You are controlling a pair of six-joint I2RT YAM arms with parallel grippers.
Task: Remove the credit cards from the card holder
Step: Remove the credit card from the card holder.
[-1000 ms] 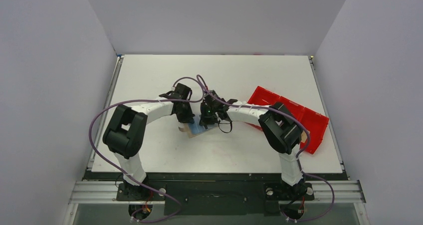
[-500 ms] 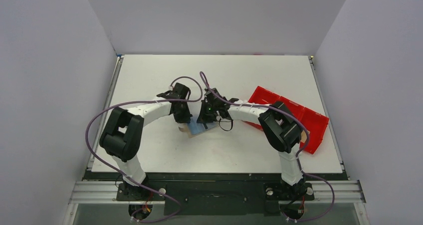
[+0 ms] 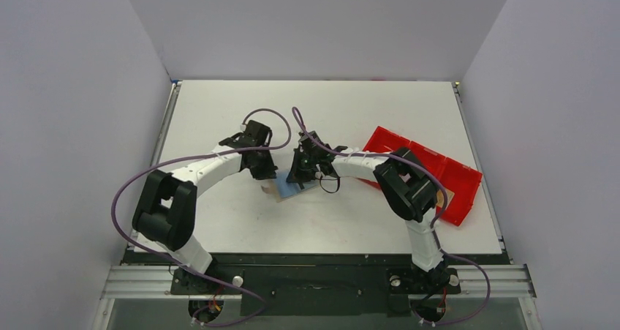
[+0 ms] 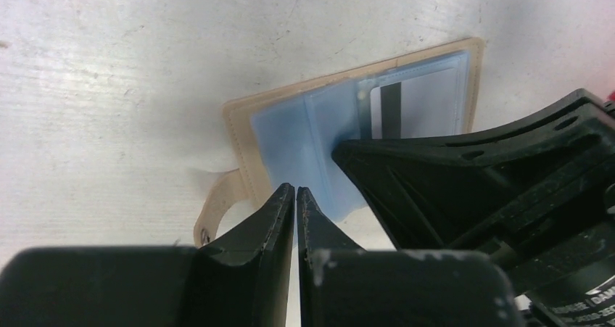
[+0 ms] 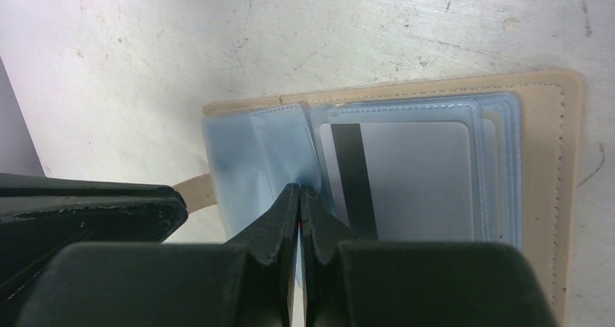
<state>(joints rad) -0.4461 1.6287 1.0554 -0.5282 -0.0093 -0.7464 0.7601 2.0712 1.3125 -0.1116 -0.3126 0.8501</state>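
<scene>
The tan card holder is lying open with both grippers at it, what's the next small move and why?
Probably open the right gripper slightly at the pale grey card with the black stripe. That card sits inside a clear blue plastic sleeve of the tan-brown folding card holder, and the shut right gripper is at the fold, seemingly pinning it.

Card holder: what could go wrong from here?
The right gripper is shut at the fold of the sleeves, not on the card, so a pull might lift the whole holder. The left gripper sits close beside the right one; they could knock together.
</scene>
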